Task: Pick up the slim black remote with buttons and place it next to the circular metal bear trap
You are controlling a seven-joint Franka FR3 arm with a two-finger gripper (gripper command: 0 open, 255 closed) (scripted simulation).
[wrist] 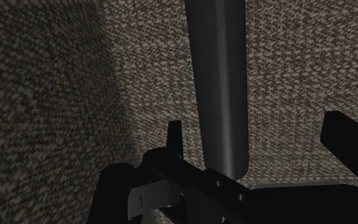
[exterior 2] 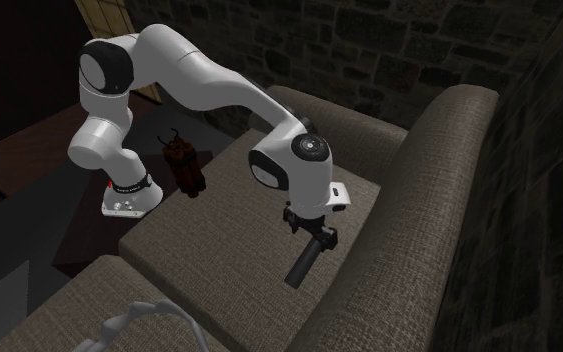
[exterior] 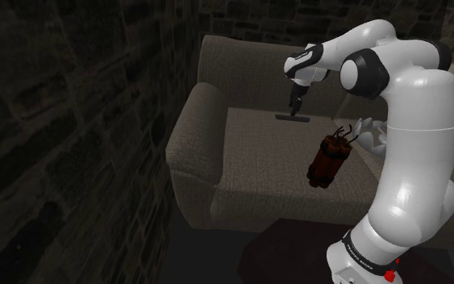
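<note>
Lying flat on the sofa seat [exterior: 249,173] is the slim dark remote [exterior: 292,119]. It sits close to the sofa's back cushion. In the second exterior view the remote [exterior 2: 307,262] points along the seat, right by the place where the seat meets the back. No buttons can be made out on it.

The black gripper [exterior: 295,103] hangs just over one end of the remote. In the second exterior view the gripper [exterior 2: 315,236] points down at that end. In the wrist view the gripper [wrist: 255,124] has its two fingers [wrist: 174,137] standing wide apart. The long remote [wrist: 219,83] runs between them, closer to one finger than the other. The fingers are not squeezing it, so nothing is held.

A bundle of red sticks [exterior: 328,161] lies on the same seat, nearer to the robot. It looks like dynamite [exterior 2: 182,165], with thin dark wires on top.

The pale grey bear trap [exterior: 368,134] peeks out from behind the white arm [exterior: 414,161] in the shoulder view. In the second exterior view the bear trap [exterior 2: 119,325] is a round grey ring, well apart from the remote.

Dark stone walls [exterior: 72,121] stand around the sofa.
</note>
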